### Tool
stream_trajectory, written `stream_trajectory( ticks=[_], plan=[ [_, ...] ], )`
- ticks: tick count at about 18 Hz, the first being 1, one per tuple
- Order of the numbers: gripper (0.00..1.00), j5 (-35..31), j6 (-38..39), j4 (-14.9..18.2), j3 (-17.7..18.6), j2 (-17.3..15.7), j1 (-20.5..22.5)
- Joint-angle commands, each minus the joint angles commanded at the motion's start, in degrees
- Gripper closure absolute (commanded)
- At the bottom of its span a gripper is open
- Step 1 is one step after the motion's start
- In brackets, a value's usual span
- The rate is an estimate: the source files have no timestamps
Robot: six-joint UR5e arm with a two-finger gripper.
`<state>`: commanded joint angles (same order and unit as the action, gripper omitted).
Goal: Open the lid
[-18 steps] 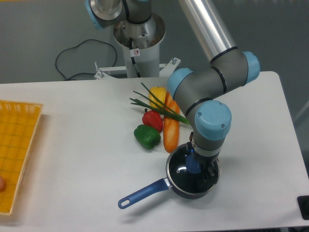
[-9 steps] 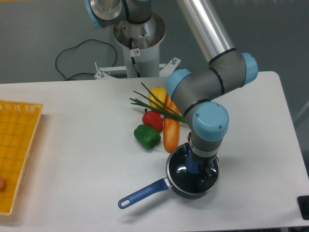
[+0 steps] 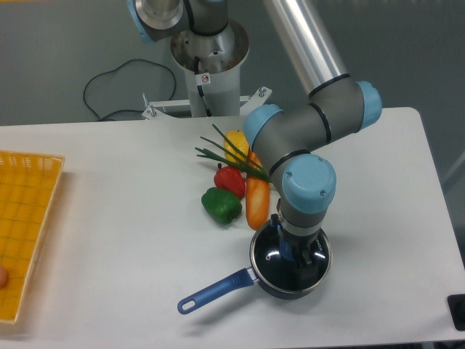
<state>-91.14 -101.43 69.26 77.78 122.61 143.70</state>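
Directly beneath the arm's wrist sits the lid (image 3: 270,256) — a round pane of dark, see-through glass bound by a shiny metal rim, resting flat on the saucepan (image 3: 290,287) at the near right of the table (image 3: 123,218). The gripper (image 3: 296,256) hangs straight down over the lid's centre, its dark fingers reaching to the glass, and a bit of the blue knob (image 3: 285,251) shows at their left edge. The wrist hides most of the fingers, but they stand wide open and have not closed on the knob.

The saucepan is dark blue and glossy, with a long blue handle (image 3: 214,290) running out to the near left and ending in a loop. The arm's joints are smooth grey cylinders capped in pale blue plastic, and the upper link is bright bare metal.

Just beyond the pan, on the far side, lies a cluster of vegetables: a long orange carrot (image 3: 256,203), a green pepper (image 3: 221,206), a red pepper (image 3: 229,179), a yellow pepper (image 3: 235,143) and thin green stalks (image 3: 236,158) laid across them. At the far left edge sits a yellow woven basket (image 3: 25,225) — flat and grid-textured.
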Motion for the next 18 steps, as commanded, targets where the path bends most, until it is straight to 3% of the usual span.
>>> stream_trajectory(
  ticks=[11,18],
  plan=[
    [0.19,-0.4,0.3,0.0,0.3,-0.8,0.0],
    [0.4,-0.3,2.5,0.0,0.3,-0.7,0.0]
  ],
)
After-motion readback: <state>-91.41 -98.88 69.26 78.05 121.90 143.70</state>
